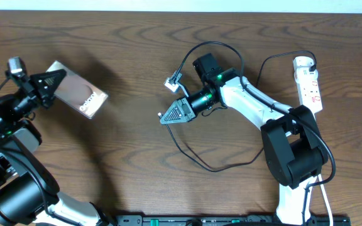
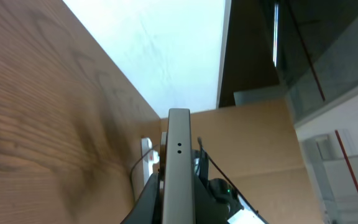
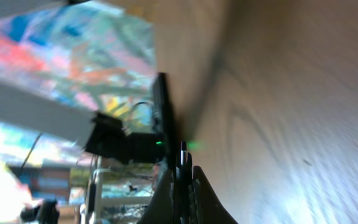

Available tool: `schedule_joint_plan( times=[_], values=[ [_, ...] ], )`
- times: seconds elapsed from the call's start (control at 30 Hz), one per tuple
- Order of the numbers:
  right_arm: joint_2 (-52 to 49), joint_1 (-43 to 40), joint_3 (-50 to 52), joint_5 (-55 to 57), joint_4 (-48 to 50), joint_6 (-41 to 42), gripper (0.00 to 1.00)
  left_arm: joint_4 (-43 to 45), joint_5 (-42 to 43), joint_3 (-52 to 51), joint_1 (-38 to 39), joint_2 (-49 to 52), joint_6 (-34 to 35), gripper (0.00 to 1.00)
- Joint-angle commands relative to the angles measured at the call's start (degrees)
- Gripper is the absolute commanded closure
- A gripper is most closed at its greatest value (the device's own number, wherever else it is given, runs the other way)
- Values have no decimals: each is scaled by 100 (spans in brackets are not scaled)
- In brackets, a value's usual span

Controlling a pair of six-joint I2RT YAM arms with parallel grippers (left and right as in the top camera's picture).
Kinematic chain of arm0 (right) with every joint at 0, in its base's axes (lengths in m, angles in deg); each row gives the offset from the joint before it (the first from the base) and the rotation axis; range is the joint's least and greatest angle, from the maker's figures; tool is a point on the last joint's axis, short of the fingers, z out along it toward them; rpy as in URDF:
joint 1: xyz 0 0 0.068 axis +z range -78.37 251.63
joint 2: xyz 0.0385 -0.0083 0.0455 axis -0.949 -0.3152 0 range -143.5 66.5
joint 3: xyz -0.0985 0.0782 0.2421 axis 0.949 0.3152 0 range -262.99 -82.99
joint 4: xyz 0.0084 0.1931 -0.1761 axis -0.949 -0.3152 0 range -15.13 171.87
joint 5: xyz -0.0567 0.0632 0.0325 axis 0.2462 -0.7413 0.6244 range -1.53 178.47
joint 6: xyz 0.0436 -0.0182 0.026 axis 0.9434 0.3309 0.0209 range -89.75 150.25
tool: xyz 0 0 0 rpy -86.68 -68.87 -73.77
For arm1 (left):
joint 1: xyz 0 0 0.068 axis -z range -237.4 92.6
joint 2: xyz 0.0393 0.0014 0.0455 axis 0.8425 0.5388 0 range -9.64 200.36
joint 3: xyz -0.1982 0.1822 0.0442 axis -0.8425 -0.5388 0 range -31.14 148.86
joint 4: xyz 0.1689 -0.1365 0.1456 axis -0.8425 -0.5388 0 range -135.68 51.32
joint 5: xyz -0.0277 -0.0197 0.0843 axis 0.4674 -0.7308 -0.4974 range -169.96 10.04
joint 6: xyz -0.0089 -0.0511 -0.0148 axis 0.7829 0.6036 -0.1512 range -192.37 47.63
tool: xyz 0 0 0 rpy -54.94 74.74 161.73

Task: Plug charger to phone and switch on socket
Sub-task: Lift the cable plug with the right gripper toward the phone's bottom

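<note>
My right jaws are pressed together on the plug end of the charger (image 1: 200,160), with its small tip (image 1: 161,115) poking out toward the left. My left jaws pinch the phone (image 1: 80,95) across its flat faces, held above the table (image 1: 137,56) and well apart from the tip. I judge this to be the mating step. Next I must line the tip up with the port in the phone's end and push straight in. The socket (image 1: 311,88) lies at the far right, its switch left for afterwards.
</note>
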Motion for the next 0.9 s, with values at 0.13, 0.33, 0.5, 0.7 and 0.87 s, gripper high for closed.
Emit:
schedule_joint_plan(
  times=[0.13, 0.33, 0.5, 0.7, 0.87],
  values=[
    [-17, 334, -68, -929, -20, -1108, 99, 48, 15, 94, 828, -94, -79, 93],
    [-17, 518, -68, -868, -20, -1106, 99, 50, 15, 94, 1440, -94, -190, 93],
    [-17, 518, -68, -870, -2, -1104, 99, 50, 15, 94, 1711, -94, -293, 93],
    [-17, 501, -68, -944, 26, -1102, 99, 50, 15, 94, 1985, -94, -509, 93],
    [-17, 498, -70, -1069, 138, -1099, 99, 50, 15, 94, 2031, -94, -640, 93]
  ],
)
